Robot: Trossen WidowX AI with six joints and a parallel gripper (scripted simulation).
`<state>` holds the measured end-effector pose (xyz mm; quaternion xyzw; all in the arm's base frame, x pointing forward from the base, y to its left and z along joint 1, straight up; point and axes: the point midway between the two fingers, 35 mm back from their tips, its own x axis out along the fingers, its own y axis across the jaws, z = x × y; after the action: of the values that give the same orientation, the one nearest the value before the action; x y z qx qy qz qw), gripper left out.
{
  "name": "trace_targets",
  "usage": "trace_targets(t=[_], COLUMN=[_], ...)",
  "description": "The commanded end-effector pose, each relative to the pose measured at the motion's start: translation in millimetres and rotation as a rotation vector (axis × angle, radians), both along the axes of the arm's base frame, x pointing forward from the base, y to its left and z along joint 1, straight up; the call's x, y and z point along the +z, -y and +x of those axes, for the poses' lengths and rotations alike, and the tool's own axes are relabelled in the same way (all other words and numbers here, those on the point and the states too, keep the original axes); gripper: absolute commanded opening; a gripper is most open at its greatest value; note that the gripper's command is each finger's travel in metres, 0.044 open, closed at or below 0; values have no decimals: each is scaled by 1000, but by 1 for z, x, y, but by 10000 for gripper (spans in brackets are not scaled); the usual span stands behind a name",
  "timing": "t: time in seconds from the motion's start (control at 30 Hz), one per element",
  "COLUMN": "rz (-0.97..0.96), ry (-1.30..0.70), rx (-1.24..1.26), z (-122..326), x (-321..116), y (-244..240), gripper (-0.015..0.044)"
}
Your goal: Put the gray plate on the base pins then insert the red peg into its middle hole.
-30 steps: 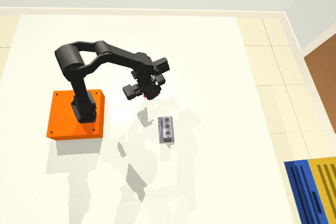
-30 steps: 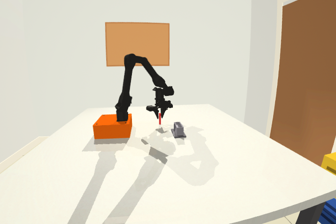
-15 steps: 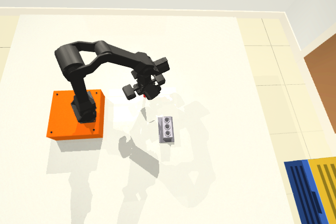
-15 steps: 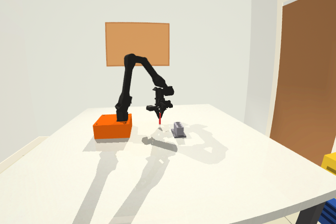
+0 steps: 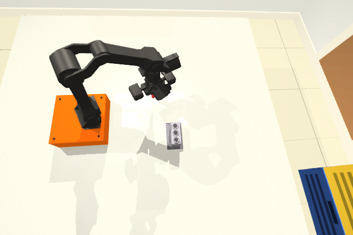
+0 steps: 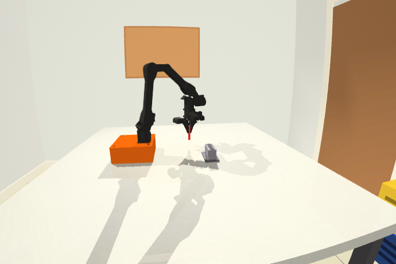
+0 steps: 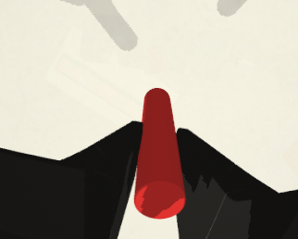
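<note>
Looks like step 2 of 2: the gripper point(image 5: 153, 94) point(image 6: 189, 130) point(image 7: 158, 136) is nearly closed, pinching the upright peg point(image 5: 153, 96) point(image 6: 189, 132) point(image 7: 159, 148) above the table point(image 5: 256, 184) point(image 6: 255, 222) point(image 7: 249, 83), inward from its far edge. Plate point(image 5: 175, 136) point(image 6: 210, 152) seems seated; next, carry the peg over its middle hole, then lower.

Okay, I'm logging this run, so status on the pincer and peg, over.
Pincer shut on red peg. Peg upright, above tabletop, not in gray plate. Nothing seen blocking between them.
</note>
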<state>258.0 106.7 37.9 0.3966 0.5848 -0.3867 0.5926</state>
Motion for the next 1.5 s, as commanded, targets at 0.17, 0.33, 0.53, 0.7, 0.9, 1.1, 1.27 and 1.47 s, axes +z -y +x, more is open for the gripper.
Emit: trace_targets(t=[0.17, 0.33, 0.53, 0.7, 0.9, 1.1, 1.27, 1.47], rz=[3, 0, -1, -2, -3, -4, -5, -7], ry=[5, 1, 2, 3, 5, 6, 7, 8], rx=[-1, 0, 0, -1, -1, -1, -1, -1], z=[2, 3, 14, 23, 33, 42, 49, 56], x=[30, 29, 30, 31, 32, 32, 33, 34], y=[-1, 1, 13, 24, 38, 54, 67, 84], gripper=[0, 0, 0, 0, 0, 0, 0, 0])
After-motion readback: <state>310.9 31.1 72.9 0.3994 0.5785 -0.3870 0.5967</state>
